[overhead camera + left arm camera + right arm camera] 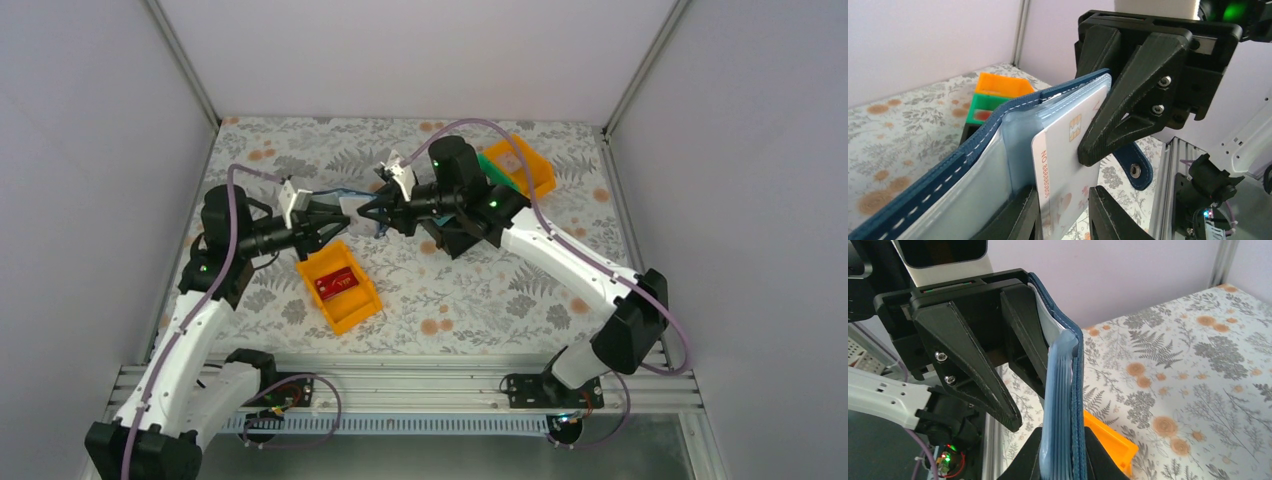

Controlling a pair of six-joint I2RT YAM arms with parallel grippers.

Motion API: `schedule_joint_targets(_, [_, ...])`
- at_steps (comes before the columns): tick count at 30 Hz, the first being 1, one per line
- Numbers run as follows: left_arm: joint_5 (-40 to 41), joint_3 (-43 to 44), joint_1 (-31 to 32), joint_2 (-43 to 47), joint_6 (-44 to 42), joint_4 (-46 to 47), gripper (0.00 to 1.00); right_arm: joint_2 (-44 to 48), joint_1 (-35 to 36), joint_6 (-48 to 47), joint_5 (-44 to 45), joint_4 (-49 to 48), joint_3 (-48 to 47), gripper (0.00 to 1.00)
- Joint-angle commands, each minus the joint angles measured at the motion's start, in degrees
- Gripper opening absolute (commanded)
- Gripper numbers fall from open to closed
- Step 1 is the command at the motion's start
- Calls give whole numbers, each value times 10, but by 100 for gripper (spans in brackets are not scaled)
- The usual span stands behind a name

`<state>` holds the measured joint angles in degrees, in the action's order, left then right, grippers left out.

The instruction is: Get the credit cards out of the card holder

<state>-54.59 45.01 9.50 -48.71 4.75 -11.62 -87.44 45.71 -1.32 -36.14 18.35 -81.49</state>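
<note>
The navy card holder (366,216) hangs in the air between my two grippers. In the right wrist view my right gripper (1062,436) is shut on its blue cover and pale clear sleeves (1060,390). In the left wrist view a pinkish-white credit card (1068,150) with a chip sticks out of a sleeve. It stands between the two fingers of my left gripper (1063,196), which are apart, with a gap on the card's right side. The snap tab (1135,170) hangs below. A red card (335,283) lies in the near orange bin (362,308).
A second orange bin (528,165) and a green bin (492,168) stand at the back right, with a black bin (455,238) under the right arm. The right arm's finger (1128,115) crosses the left wrist view. Grey walls enclose the floral table.
</note>
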Motion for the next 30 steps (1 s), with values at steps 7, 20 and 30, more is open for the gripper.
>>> schedule_joint_targets(7, [-55,34,7,19,-55,-50,28,54,15,-47,-155,-43,11,5])
schedule_joint_targets(20, [-81,-7,38,32,15,97,29,62,32,-76,-157,-34,4,5])
schedule_joint_targets(30, [-72,-21,41,29,100,176,3,48,33,-81,-164,-28,-10,6])
